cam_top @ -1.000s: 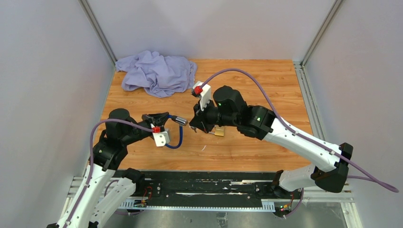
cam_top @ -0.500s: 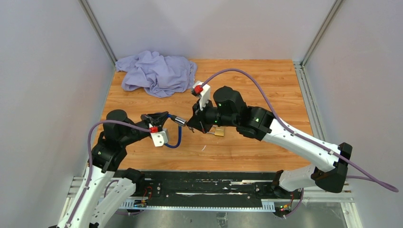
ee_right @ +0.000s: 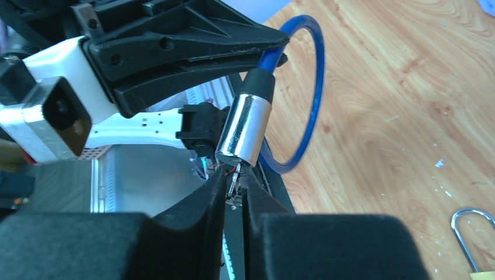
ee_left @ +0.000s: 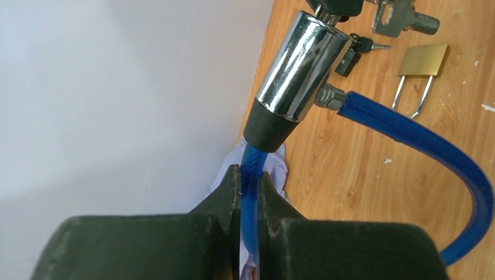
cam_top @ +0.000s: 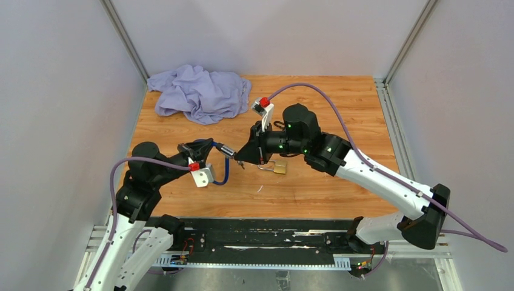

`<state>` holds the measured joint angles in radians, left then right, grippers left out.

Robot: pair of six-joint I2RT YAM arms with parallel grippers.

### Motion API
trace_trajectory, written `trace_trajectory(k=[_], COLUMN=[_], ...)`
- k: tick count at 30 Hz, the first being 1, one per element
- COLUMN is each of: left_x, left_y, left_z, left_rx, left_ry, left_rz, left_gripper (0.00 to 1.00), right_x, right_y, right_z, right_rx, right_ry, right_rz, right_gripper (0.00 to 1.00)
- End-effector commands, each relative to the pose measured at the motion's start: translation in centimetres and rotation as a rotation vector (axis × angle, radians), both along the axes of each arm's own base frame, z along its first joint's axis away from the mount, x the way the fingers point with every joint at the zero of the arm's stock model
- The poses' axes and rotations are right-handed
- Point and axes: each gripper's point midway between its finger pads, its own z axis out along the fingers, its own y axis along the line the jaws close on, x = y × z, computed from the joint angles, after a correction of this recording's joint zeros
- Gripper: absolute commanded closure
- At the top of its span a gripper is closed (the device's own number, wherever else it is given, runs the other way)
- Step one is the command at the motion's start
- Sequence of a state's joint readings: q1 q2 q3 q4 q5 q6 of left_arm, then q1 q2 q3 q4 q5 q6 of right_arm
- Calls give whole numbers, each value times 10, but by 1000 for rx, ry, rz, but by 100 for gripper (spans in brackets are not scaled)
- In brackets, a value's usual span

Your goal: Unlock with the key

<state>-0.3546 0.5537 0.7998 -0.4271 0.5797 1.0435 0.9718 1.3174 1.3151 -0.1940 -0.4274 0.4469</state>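
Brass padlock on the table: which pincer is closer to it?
Right. The right pincer sits beside the brass padlock, to its left; the left pincer, clamped on the blue cable, is farther left.

Robot lab test cell; plain white panel walls (cam_top: 54, 91); aluminium frame posts (cam_top: 124, 39); wooden tabletop (cam_top: 339, 103); black mounting rail (cam_top: 254, 239)

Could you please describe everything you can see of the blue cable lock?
The cable lock has a shiny chrome barrel, a black rubbery collar and a glossy blue cable looping back into the barrel's side. It is held tilted over the table: the left gripper clamps the cable just below the collar, and the right gripper is slightly open around a small key at the barrel's end face.
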Motion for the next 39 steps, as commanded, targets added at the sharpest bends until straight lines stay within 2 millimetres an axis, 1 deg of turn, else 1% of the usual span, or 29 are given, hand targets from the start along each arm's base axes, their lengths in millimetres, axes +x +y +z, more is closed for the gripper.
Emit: trace_trajectory(k=[1,3,6,7,8,9,13,17,20,22,24,27,29,33,35,37,39], left_x=[-15,-11,-11,-12,-13,-14,-15,-14,-13,-13,-12,-10,-10,-10,-10,-10,-11], left_y=[-19,-17,-15,-15,-16,-16,-15,-15,-15,-15,-14,-14,-14,-15,-15,-15,-16], left_z=[47,50,50,49,48,48,45,44,42,40,39,37,36,35,33,30,28], left_rx=[-92,-99,-100,-91,-86,-83,-63,-55,-50,-43,-36,-30,-30,-26,-21,-18,-15], left_ry=[-129,-122,-104,-100,-96,-92,-77,-68,-62,-57,-53,-48,-47,-45,-45,-43,-41], left_rz=[-122,-97,-87,-91,-96,-98,-100,-96,-96,-95,-90,-87,-86,-91,-93,-97,-101], left_gripper=[100,100,100,100,100,99,100,100,100,100,100,100,100,100,99,100,100], right_x=[-4,-5,-6,-6,-6,-6,-9,-13,-15,-17,-18,-18,-18,-12,-10,-8,-7], right_y=[-3,-12,-25,-30,-34,-38,-49,-49,-45,-42,-39,-34,-32,-29,-29,-28,-27], right_z=[23,22,17,16,14,18,25,32,37,39,42,42,39,24,20,19,19], right_rx=[114,110,73,60,42,42,16,8,12,14,20,9,-13,-69,-82,-85,-89], right_ry=[2,6,0,-12,-14,-32,-73,-85,-79,-72,-72,-77,-81,-76,-77,-82,-85], right_rz=[47,51,46,45,42,39,42,79,105,127,145,161,168,155,146,139,131], right_gripper=[80,70,50,46,43,41,38,47,51,56,58,61,63,65,67,71,77])
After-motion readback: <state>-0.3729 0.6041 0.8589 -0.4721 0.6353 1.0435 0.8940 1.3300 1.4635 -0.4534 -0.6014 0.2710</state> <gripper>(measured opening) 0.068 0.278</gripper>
